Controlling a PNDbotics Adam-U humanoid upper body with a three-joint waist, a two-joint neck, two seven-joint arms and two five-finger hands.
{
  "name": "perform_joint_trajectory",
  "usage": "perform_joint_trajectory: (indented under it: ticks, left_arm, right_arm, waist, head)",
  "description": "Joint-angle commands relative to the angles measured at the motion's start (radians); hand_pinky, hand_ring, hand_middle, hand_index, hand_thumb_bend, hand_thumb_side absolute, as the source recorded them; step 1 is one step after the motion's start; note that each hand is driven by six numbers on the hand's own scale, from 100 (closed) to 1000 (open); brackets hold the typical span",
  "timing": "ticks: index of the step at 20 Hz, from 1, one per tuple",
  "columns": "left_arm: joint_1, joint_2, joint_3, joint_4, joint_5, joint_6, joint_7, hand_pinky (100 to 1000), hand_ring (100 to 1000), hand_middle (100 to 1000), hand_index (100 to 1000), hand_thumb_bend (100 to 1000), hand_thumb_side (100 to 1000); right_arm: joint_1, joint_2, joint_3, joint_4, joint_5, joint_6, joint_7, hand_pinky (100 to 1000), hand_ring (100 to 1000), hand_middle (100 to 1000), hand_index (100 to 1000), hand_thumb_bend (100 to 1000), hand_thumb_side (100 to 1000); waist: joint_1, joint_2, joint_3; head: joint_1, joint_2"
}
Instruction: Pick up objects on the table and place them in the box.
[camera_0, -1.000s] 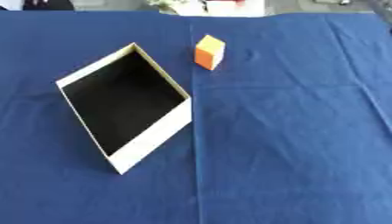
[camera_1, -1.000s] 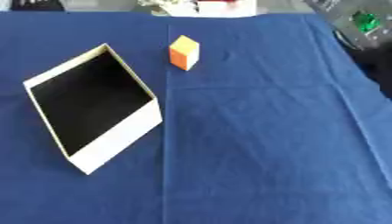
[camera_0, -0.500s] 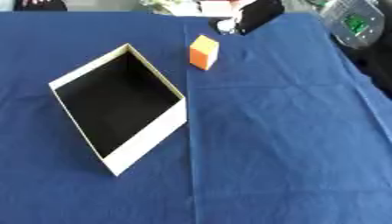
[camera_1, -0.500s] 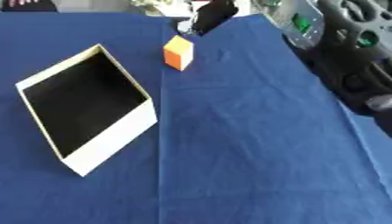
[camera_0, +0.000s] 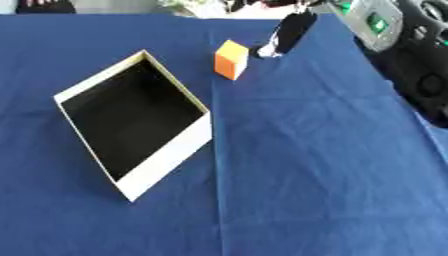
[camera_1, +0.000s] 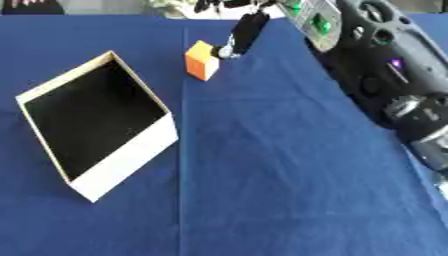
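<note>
One block: orange cube beside the box's far corner, awaiting pickup
Right hand: fingers straight, thumb spread apart, tips just beside the cube for grasping
Left hand: unseen

Two head-mounted views look steeply down from the near side across a blue-clothed table, facing its far edge. Both share the open white box, the orange block and the right arm, with the right eye view showing more of that arm.
</note>
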Motion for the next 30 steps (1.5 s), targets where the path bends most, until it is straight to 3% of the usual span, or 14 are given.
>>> perform_joint_trajectory:
  ticks: [1,6,13,19,27,28,29,30]
  left_arm:
    - [-0.009,0.019,0.003,-0.018,0.002,0.0,-0.005,449,457,497,667,100,662]
    - [-0.013,0.02,0.003,-0.018,0.001,0.0,-0.007,448,455,496,666,100,666]
    - [-0.022,0.027,0.001,-0.018,-0.005,-0.001,-0.01,446,451,493,665,100,672]
    - [-0.029,0.028,-0.002,-0.018,-0.01,0.004,-0.016,444,447,491,664,100,682]
    - [-0.032,0.027,-0.004,-0.018,-0.013,0.007,-0.023,444,445,489,662,100,686]
    - [-0.033,0.027,-0.005,-0.018,-0.013,0.007,-0.024,444,444,489,662,100,690]
    - [-0.034,0.027,-0.005,-0.018,-0.013,0.007,-0.025,444,444,488,662,100,687]
    - [-0.034,0.026,-0.005,-0.018,-0.013,0.007,-0.026,444,443,488,661,100,688]
  right_arm:
    - [-0.042,0.006,-0.058,0.062,0.041,-0.047,0.047,939,968,948,1000,261,281]
    - [-0.054,0.017,-0.117,0.123,0.105,-0.125,0.076,941,966,950,1000,293,296]
    - [-0.071,0.013,-0.163,0.161,0.187,-0.189,0.021,943,965,945,1000,305,292]
    - [-0.082,0.008,-0.176,0.158,0.204,-0.197,-0.013,941,963,943,1000,302,291]
    - [-0.086,0.014,-0.191,0.159,0.201,-0.17,-0.028,944,971,947,1000,301,310]
    - [-0.087,0.015,-0.192,0.16,0.205,-0.167,-0.026,945,973,950,1000,248,327]
    - [-0.087,0.016,-0.194,0.16,0.209,-0.164,-0.027,945,973,949,1000,307,317]
    - [-0.087,0.017,-0.197,0.159,0.214,-0.161,-0.03,945,972,948,1000,309,316]
  waist:
    - [0.004,-0.016,0.001]
    - [0.002,-0.002,0.004]
    - [-0.007,0.028,0.016]
    - [-0.02,0.057,0.036]
    - [-0.027,0.073,0.054]
    - [-0.028,0.074,0.056]
    - [-0.028,0.075,0.058]
    - [-0.029,0.077,0.062]
  head:
    - [-0.001,-0.002]
    - [-0.004,-0.009]
    - [-0.017,-0.043]
    - [-0.047,-0.087]
    - [-0.067,-0.109]
    - [-0.069,-0.111]
    - [-0.071,-0.113]
    - [-0.074,-0.114]
